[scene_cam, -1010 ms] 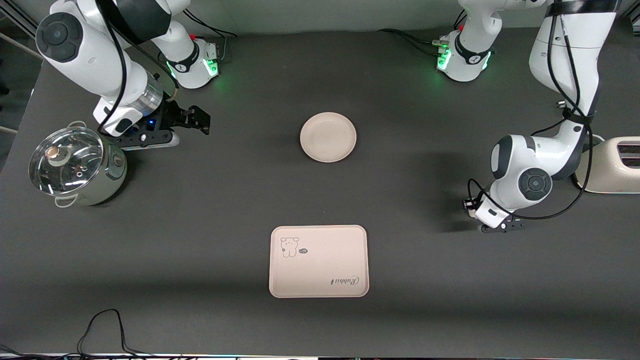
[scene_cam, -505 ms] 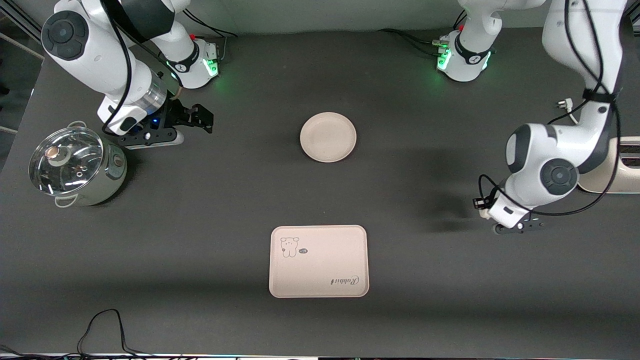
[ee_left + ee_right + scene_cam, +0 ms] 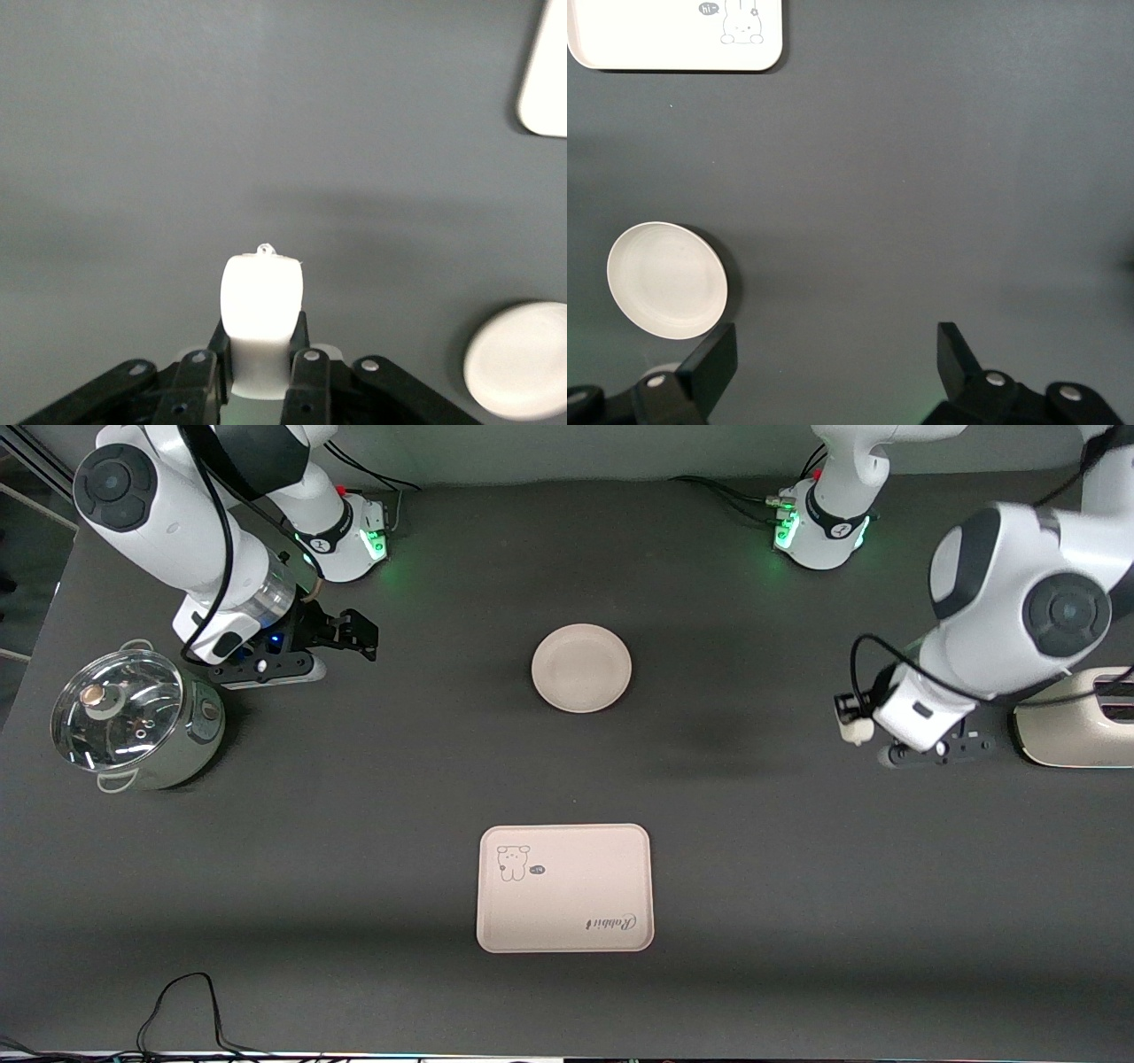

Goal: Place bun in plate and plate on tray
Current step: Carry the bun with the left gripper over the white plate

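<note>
— Where's the bun?
— Pinched in the left claw, up over bare table toward the left arm's end.
— And the right claw?
— Spread wide (waiting beside the pot). Plate sits farther back than the tray.

Bare table between bun and plate

Dark grey table, four things resting on it.
Round plate near mid-table, bare; rectangular tray nearer the front camera, well apart from the plate, rabbit drawing and "Rabbit" script showing. Glass-lidded pale pot at the right arm's end. Cream toaster at the left arm's end. Black cable loops along the near edge.
</note>
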You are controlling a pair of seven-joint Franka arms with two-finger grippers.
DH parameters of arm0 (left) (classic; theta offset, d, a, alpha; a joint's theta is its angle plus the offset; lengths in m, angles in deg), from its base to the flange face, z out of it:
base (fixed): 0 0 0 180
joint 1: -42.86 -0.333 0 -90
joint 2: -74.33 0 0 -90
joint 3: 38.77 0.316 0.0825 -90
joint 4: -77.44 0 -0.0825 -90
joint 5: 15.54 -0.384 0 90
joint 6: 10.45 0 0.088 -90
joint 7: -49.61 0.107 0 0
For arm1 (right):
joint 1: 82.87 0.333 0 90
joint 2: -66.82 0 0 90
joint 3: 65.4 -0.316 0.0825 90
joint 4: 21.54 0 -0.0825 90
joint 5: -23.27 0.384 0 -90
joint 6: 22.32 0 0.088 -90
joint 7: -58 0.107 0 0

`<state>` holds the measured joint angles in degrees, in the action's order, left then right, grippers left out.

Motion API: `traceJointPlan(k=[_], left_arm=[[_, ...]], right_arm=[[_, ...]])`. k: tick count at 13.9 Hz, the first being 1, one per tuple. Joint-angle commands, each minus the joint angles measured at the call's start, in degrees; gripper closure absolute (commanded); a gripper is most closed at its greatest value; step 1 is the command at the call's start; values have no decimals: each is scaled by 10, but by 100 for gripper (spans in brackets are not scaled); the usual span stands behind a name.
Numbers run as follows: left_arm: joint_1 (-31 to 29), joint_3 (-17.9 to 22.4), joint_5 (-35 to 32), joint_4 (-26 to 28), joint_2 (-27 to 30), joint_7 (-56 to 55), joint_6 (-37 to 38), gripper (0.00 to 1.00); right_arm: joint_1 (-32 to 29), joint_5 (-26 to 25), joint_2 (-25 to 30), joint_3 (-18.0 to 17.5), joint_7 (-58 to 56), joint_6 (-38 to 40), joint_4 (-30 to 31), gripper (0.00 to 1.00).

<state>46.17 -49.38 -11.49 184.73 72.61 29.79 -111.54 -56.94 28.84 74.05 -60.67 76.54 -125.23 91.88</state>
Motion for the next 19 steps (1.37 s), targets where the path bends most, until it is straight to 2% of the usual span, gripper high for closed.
traceJointPlan(k=[1,3,5,7,9,15,19], left_arm=[[4,-93,3,-44,25,-133,55,72],[5,-177,4,-62,19,-255,48,72],[13,-237,7,-67,-1,-315,10,72],[34,-267,5,-67,-41,-360,-36,70],[82,-268,-7,-62,-91,-377,-87,68],[174,-268,-128,-53,-243,-498,-198,67],[183,-265,-164,32,-262,-542,-293,67]], right_arm=[[7,9,13,5,11,-5,10,0],[7,9,11,5,11,-7,10,0],[8,8,16,5,11,-5,13,0],[7,8,15,5,11,-5,12,0],[7,8,15,5,11,-5,13,0],[8,8,15,5,11,-5,13,0],[8,8,15,5,11,-6,13,0]])
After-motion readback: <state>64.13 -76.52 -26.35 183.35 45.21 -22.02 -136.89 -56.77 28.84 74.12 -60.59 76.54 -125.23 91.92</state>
